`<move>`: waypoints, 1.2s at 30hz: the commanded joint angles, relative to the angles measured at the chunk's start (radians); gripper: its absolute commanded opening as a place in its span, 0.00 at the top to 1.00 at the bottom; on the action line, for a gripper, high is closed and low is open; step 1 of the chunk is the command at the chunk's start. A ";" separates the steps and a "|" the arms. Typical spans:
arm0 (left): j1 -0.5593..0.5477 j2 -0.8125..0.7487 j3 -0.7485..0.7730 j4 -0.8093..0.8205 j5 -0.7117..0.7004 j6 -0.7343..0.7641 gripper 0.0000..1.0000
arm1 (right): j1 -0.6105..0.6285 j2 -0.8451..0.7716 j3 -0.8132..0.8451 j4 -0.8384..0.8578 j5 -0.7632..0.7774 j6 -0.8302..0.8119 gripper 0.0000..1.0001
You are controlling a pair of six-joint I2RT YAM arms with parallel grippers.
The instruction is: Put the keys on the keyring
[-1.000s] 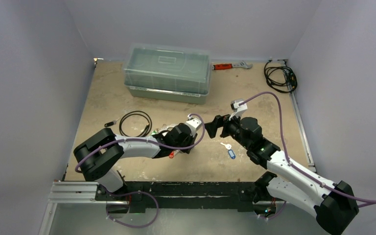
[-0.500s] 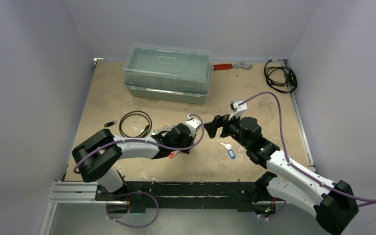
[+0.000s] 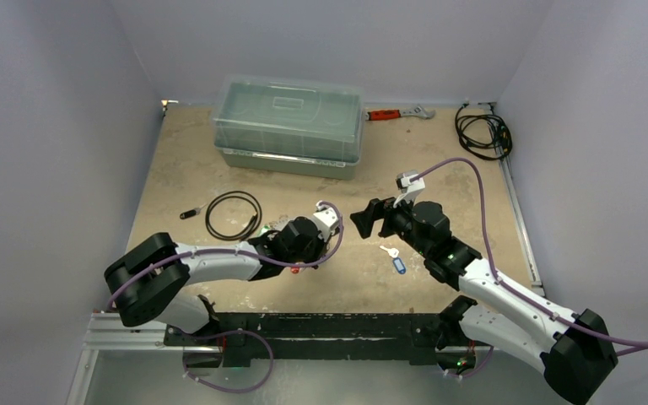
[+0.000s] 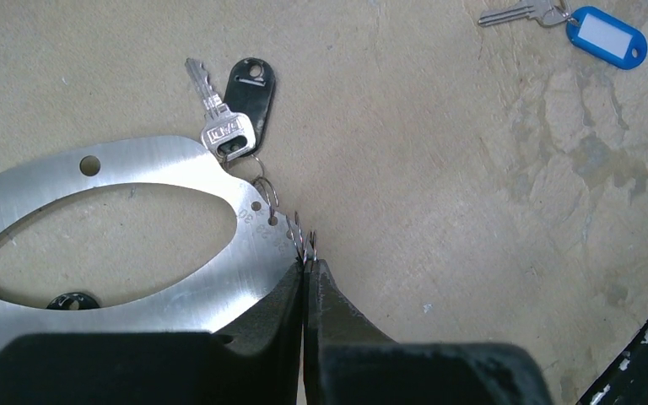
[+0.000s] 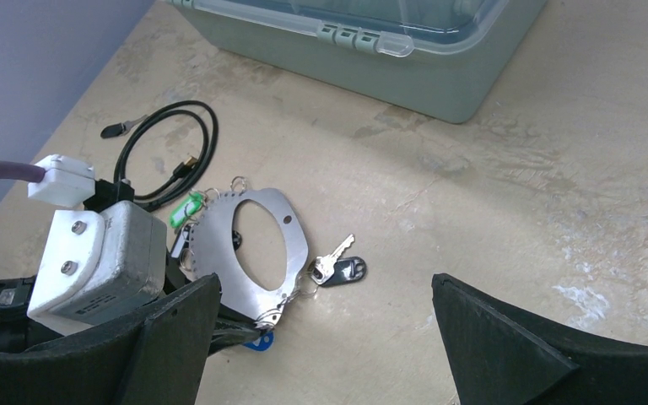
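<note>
The keyring (image 4: pixel 156 160), a flat silver plate with a wide oval opening, lies on the table. My left gripper (image 4: pixel 308 260) is shut on a small wire ring (image 4: pixel 298 236) at the plate's rim. Another wire ring links a silver key (image 4: pixel 219 131) with a black tag (image 4: pixel 249 89) to the rim. A loose key with a blue tag (image 4: pixel 605 34) lies apart at the right, also seen from above (image 3: pixel 393 257). My right gripper (image 5: pixel 325 291) hovers open to the right of the keyring (image 5: pixel 207 253). A green tag (image 5: pixel 186 207) shows at the plate's far side.
A lidded clear storage box (image 3: pixel 288 126) stands at the back. A black cable loop (image 3: pixel 234 213) lies left of the keyring. An orange-handled wrench (image 3: pixel 396 113) and a coiled black cable (image 3: pixel 483 133) sit at the back right.
My left gripper has shut on the wire ring, and the left arm has shifted left and slightly nearer. The right arm has hardly moved.
</note>
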 commanded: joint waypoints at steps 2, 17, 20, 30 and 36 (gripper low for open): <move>-0.006 -0.057 -0.008 0.047 0.046 0.058 1.00 | 0.000 -0.023 -0.010 0.059 -0.044 -0.007 0.01; -0.006 -0.252 -0.017 0.009 0.096 0.108 1.00 | 0.000 -0.247 -0.151 0.298 -0.307 -0.038 0.17; -0.007 -0.296 -0.009 -0.015 0.098 0.107 1.00 | 0.000 -0.277 -0.178 0.363 -0.386 -0.041 0.27; -0.006 -0.400 -0.018 -0.001 0.156 0.114 1.00 | 0.000 -0.308 -0.217 0.508 -0.574 -0.028 0.36; -0.006 -0.468 -0.027 0.013 0.215 0.133 1.00 | 0.000 -0.306 -0.262 0.648 -0.675 -0.006 0.48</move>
